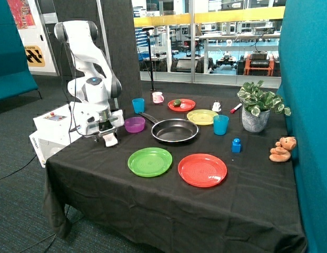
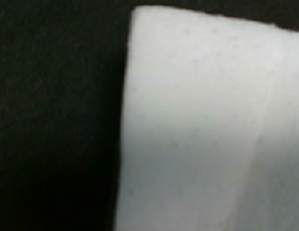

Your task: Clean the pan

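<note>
Pan [image 1: 175,130] looks rigid, fairly heavy and slick-rimmed, so its long thin handle [image 1: 148,117] seems the best hold. The gripper [image 1: 109,138] sits low over a white object [image 1: 110,139] near the table [image 1: 100,179] edge; whether the jaws are parted or closed cannot be told.

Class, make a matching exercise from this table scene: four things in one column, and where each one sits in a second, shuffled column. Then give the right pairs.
Things:
1. pan
2. purple bowl
3. teddy bear
4. hand

Places:
A. near the table's edge, past the potted plant
B. low over a white object, beside the purple bowl
C. mid-table, behind the green plate
D. between the hand and the pan

Pairs: 1-C, 2-D, 3-A, 4-B
</note>
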Controlling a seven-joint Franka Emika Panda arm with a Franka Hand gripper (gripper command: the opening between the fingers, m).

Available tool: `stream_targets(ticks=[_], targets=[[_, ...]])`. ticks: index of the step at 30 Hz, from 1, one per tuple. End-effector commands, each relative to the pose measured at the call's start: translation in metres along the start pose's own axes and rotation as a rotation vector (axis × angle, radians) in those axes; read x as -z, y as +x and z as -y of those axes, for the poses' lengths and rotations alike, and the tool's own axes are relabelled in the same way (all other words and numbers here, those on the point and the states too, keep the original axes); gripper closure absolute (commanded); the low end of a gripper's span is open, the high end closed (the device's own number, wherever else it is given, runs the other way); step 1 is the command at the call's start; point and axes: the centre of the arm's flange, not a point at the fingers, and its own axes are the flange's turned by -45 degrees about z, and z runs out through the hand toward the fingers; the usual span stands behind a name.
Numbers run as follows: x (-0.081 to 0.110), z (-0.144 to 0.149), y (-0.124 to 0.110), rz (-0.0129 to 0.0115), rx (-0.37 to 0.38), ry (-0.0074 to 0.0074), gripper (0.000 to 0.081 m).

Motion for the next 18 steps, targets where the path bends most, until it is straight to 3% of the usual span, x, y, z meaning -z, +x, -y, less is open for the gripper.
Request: stream_targets(ticks=[1,18], targets=[[-0.0046,0.0047,-0.0022,-0.0039,0.004,-0.0006,0.0000],[-0.0090,0.0143,0.0005,-0.0039,0.025,-0.0007,0.0000]])
